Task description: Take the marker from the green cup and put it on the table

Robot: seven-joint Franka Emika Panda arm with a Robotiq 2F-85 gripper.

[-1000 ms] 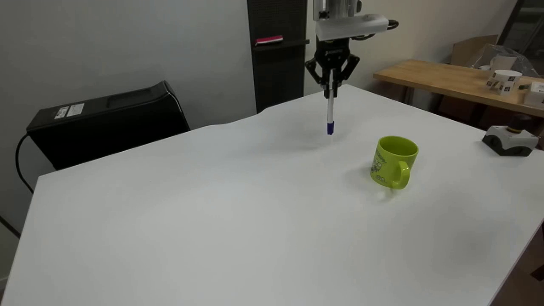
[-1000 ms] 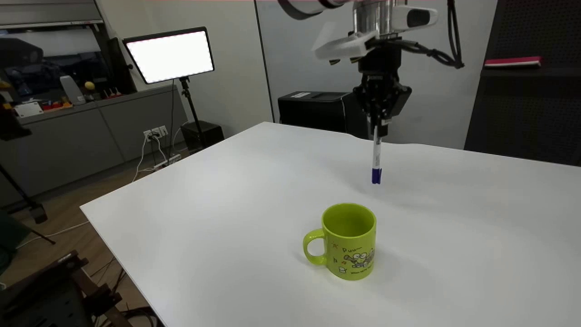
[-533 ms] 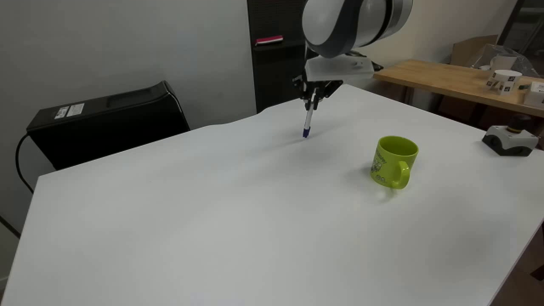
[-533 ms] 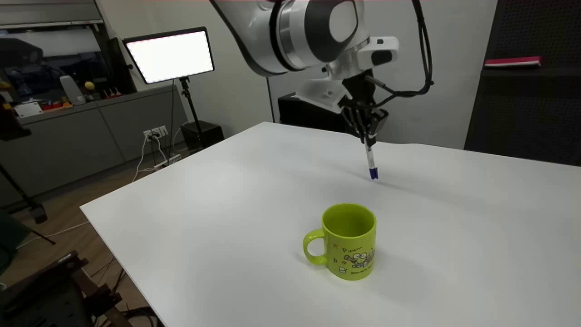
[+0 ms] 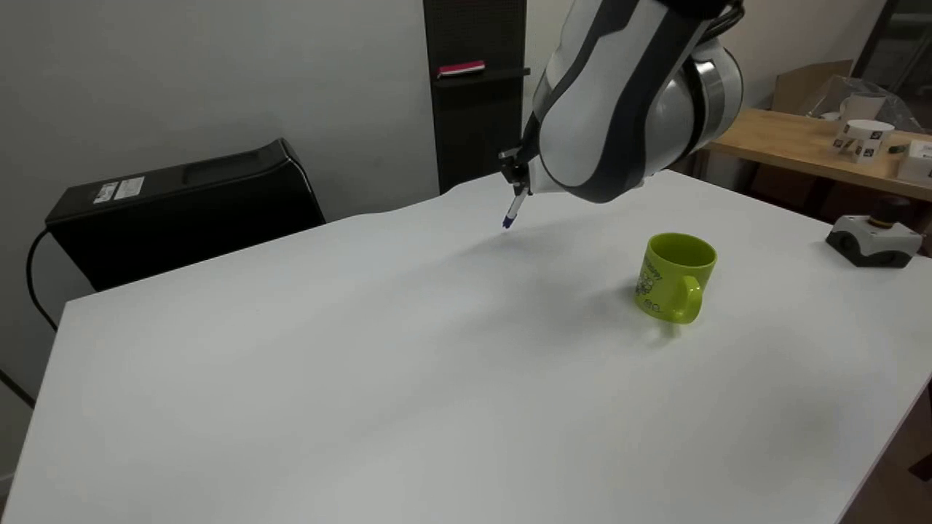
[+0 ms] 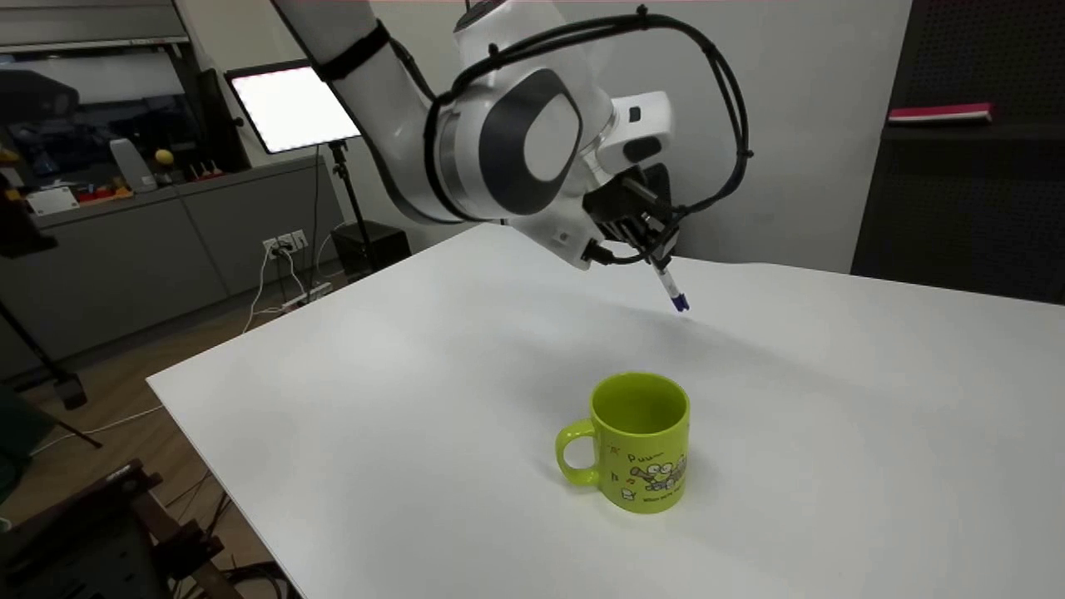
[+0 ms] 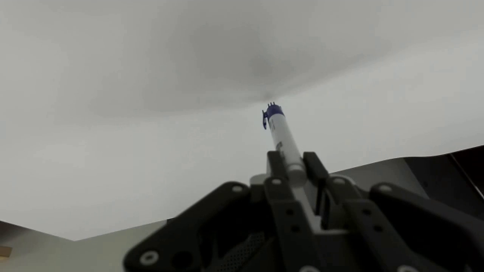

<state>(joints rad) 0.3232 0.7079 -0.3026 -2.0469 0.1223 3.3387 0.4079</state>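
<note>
Just tipped the marker (image 7: 284, 134) more, pinched in the gripper (image 7: 293, 162), so maybe easier to lay on the table (image 5: 328, 364)

— Where do we see light?
— We see a lamp panel (image 6: 283, 108) glare blank white in an exterior view; soft shadows (image 5: 561, 313) spread across the table (image 6: 832, 482) in both exterior views.
— And up close?
— In the wrist view, we get a blurred gripper (image 7: 294, 159), the marker (image 7: 285, 139) crisper toward its cap (image 7: 275, 110).

The jaws grip a white marker (image 7: 283, 136), its blue cap (image 7: 275, 110) pointing outward.
</note>
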